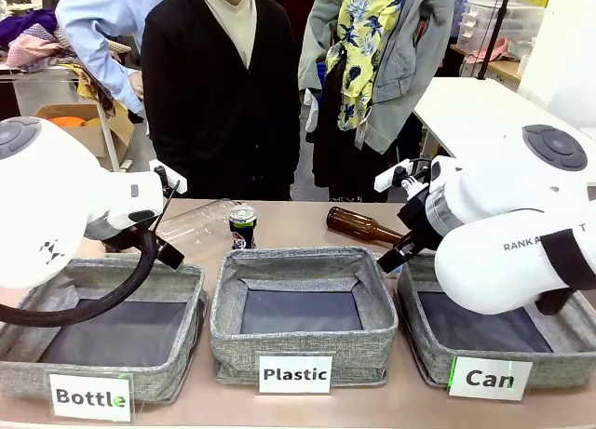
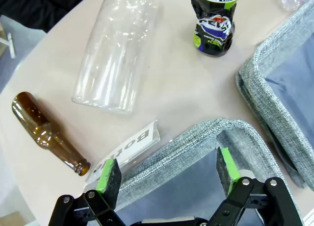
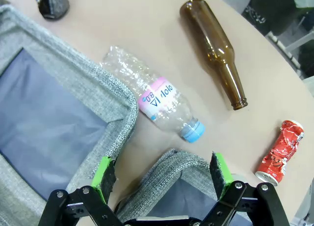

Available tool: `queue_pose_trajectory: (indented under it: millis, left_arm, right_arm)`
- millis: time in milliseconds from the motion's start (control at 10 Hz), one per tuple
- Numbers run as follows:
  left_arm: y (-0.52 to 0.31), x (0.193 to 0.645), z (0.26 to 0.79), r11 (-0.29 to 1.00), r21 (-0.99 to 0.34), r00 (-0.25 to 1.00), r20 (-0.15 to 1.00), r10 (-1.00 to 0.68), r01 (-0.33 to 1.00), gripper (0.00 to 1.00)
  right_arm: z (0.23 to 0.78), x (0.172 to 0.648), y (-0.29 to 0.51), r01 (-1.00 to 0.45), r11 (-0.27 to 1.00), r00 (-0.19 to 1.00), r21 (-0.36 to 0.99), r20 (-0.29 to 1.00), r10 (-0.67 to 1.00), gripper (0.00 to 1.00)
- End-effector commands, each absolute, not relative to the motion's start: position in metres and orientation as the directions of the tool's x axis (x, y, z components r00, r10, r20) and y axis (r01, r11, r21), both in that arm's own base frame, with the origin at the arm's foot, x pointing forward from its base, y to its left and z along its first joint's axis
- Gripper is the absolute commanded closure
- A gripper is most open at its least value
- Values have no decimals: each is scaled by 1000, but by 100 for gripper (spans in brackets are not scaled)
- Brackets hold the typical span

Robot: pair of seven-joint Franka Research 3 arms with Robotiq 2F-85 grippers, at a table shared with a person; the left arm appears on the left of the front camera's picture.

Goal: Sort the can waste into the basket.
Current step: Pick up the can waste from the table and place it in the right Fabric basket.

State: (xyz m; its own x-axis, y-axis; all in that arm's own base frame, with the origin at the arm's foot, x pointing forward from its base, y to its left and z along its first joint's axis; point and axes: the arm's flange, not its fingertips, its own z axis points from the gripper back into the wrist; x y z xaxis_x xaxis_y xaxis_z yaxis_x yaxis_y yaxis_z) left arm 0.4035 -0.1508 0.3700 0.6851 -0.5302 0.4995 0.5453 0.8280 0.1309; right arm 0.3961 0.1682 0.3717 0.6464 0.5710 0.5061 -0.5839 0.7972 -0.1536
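Front view: both pincers released and empty, both cans on the counter [image 1: 307, 215], outside the Can basket [image 1: 424, 355].

Right arm [image 1: 503, 252] covers that basket's far right corner and the counter behind it. The black can [image 1: 242, 226] stands upright at centre, behind the Plastic basket [image 1: 303, 345], between a clear bottle [image 1: 196, 220] and a brown bottle [image 1: 363, 226]. Left wrist view cuts the black can's top off at the upper edge. It sits upper right, well apart from the left pincer [image 2: 169, 167], which is spread over a basket corner, with bare counter between. Right wrist view has the right pincer [image 3: 162, 169] spread over another grey rim corner. The crushed red can [image 3: 279, 153] lies on its side at lower right, near the pincer, outside the rim, with open counter around it. A crumpled plastic bottle [image 3: 162, 106] lies above centre.
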Motion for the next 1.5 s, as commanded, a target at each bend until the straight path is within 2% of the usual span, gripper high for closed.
queue_pose_trajectory:
  millis: [0,200,300,400,500,700,800,1000,1100,1300,1400]
  left_arm:
    - [-151,404,370,828,131,685,500,-530,545,0]
    - [-154,390,413,828,19,678,564,-472,560,0]
    - [-156,381,441,864,-73,732,569,-375,499,0]
    - [-151,369,467,827,-197,738,589,-330,526,0]
    - [-139,351,484,750,-294,725,601,-338,593,0]
    - [-80,318,508,455,-557,702,663,-261,695,0]
    - [-42,306,511,492,-574,707,695,-130,654,0]
    - [46,289,488,523,-658,715,688,126,542,0]
    - [88,283,461,524,-729,734,628,258,440,0]
    - [142,289,402,523,-820,790,473,390,233,0]
    - [167,292,374,467,-866,807,400,435,178,0]
  right_arm:
    - [379,396,166,-615,780,638,-112,510,576,0]
    - [423,389,146,-644,765,609,-37,581,541,0]
    - [450,382,134,-642,766,629,23,587,509,0]
    - [474,377,121,-614,780,680,121,584,444,0]
    - [491,368,101,-650,702,702,292,586,405,0]
    - [506,354,41,-580,641,777,503,579,248,0]
    - [503,348,7,-535,630,795,563,588,150,0]
    - [481,331,-59,-434,625,811,649,583,-42,0]
    - [465,319,-92,-375,601,814,706,561,-151,0]
    - [435,300,-138,-288,543,790,789,517,-331,0]
    - [424,293,-152,-255,518,774,817,493,-397,0]
